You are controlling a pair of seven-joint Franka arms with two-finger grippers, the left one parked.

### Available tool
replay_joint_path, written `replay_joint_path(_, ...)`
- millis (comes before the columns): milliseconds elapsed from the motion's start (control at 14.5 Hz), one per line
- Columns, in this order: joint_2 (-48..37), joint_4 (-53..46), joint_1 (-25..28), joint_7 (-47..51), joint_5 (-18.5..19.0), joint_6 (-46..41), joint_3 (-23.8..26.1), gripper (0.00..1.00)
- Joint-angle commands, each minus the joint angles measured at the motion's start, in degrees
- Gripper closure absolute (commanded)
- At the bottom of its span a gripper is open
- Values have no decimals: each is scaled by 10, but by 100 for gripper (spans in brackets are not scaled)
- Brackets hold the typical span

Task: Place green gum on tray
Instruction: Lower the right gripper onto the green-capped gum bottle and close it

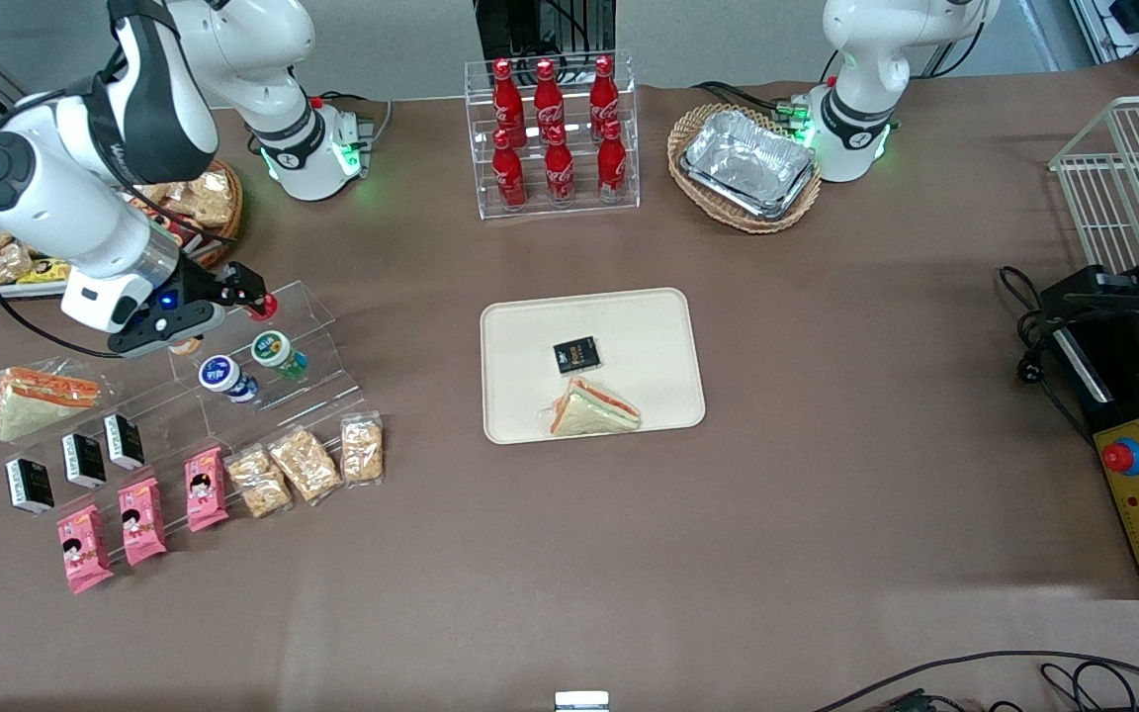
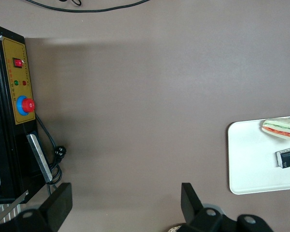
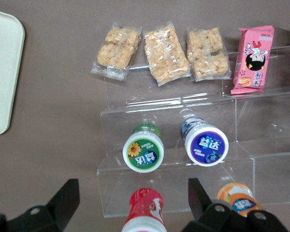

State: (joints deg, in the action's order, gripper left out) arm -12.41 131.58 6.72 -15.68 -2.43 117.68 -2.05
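Observation:
The green gum (image 1: 278, 353) (image 3: 143, 150) lies on the middle step of a clear acrylic stand (image 1: 312, 326), its green-and-white lid facing up, beside a blue-lidded bottle (image 1: 223, 378) (image 3: 205, 144). My gripper (image 1: 233, 297) (image 3: 133, 198) hovers open over the stand's top step, its fingers well above a red bottle (image 1: 261, 309) (image 3: 144, 210); the green gum sits one step nearer the front camera. The cream tray (image 1: 629, 326) (image 3: 2, 72) (image 2: 251, 159) lies at the table's middle, holding a sandwich (image 1: 591, 407) and a black packet (image 1: 575, 355).
An orange-lidded bottle (image 1: 184, 346) (image 3: 238, 200) sits beside the red one. Snack bags (image 1: 305, 463), pink packets (image 1: 139, 519) and black cartons (image 1: 83, 460) fill the lower steps, and a wrapped sandwich (image 1: 36, 400) lies on the top one. A cola rack (image 1: 555, 133) and a basket of foil trays (image 1: 747, 163) stand farther back.

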Motion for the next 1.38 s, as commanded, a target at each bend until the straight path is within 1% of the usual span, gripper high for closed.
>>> replay_joint_path(0,-23,58,7,2,11,65,-2,0)
replay_joint_path(414,-10,117,7,2,15,156,-2,0)
replay_joint_path(828,18,152,7,10,15,233,-2,0)
replay_joint_path(1310,46,170,8,32,15,286,-2,0)
